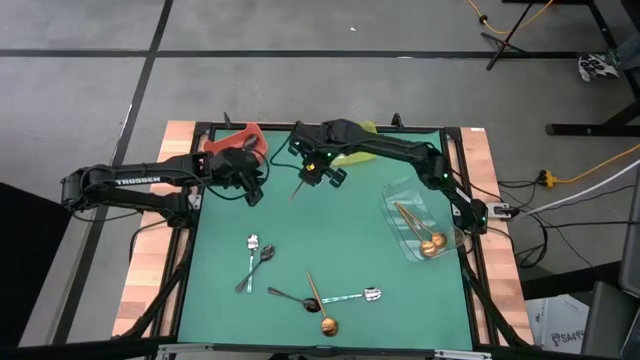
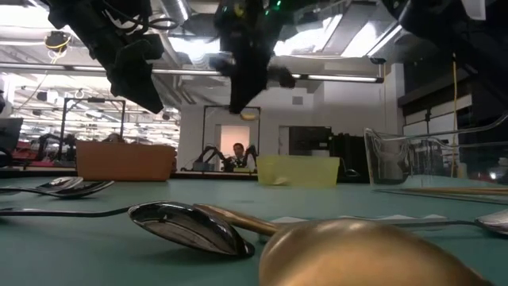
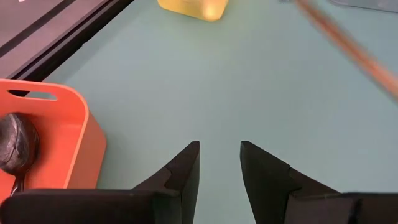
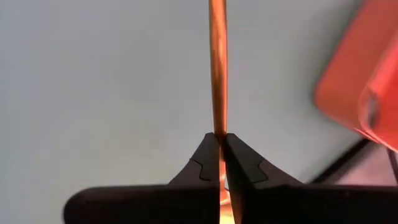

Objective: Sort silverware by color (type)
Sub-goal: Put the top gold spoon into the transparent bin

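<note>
**A:** From above, where does the sorting stand?

**B:** Partly done, I'd judge. Two copper-gold spoons (image 1: 430, 243) already lie in the clear bin (image 1: 392, 195) on my right. My right hand (image 1: 318, 178) is up over the far middle of the worktop (image 1: 350, 230), near the yellow-green bin (image 1: 365, 128), with a thin copper spoon (image 1: 300, 188) hanging from it. My left hand (image 1: 252, 186) hovers just beside the red bin (image 1: 240, 135). Five spoons are left on the mat: a silver pair (image 1: 255, 262), a black one (image 1: 285, 296), another copper one (image 1: 320, 305) and a silver one (image 1: 355, 296).

**A:** And level with the worktop?

**B:** Both hands hang well clear of it; the loose spoons lie up close, unsorted.

**A:** Your left wrist?

**B:** My fingers (image 3: 186, 171) stand apart with nothing between them. A black spoon (image 3: 15, 140) sits in the red bin.

**A:** Right wrist?

**B:** Fingers (image 4: 208, 158) pinched tight on the copper handle (image 4: 217, 68), the red bin off to one side. That spoon belongs in the clear bin, I reckon.
</note>
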You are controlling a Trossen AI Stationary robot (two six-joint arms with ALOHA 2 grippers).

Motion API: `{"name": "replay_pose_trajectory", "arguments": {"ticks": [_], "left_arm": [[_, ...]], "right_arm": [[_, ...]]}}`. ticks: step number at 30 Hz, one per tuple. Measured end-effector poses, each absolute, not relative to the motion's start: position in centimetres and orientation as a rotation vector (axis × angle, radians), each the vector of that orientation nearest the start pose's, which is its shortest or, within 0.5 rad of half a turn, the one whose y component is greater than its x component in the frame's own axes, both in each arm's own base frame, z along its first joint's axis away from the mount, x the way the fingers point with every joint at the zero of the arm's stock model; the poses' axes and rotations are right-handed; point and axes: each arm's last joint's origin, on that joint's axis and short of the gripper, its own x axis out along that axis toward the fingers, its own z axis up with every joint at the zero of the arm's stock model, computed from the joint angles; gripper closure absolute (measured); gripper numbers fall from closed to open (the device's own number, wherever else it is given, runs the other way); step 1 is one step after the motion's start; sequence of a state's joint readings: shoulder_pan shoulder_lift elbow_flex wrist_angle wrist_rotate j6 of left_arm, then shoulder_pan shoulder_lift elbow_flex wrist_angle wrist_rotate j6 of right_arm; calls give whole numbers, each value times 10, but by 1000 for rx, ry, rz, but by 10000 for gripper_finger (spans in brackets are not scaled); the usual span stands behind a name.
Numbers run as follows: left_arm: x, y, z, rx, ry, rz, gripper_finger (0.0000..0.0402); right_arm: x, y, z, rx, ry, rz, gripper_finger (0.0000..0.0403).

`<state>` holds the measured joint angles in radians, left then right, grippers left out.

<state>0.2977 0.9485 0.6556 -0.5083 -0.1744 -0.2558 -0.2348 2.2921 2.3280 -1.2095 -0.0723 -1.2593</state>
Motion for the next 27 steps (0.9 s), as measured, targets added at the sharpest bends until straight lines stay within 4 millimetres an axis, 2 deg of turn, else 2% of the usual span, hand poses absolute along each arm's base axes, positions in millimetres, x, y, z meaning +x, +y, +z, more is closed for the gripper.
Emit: {"name": "replay_pose_trajectory", "arguments": {"ticks": [4,17,27], "left_arm": [[175,59,235,-287,748,547,292],[173,58,233,-287,781,550,292],[173,58,233,-287,779,550,292]], "right_arm": [[454,-106,302,-912,1034,537,403],[440,-104,332,-861,1008,433,403],[419,-100,368,-891,971,335,403]]}}
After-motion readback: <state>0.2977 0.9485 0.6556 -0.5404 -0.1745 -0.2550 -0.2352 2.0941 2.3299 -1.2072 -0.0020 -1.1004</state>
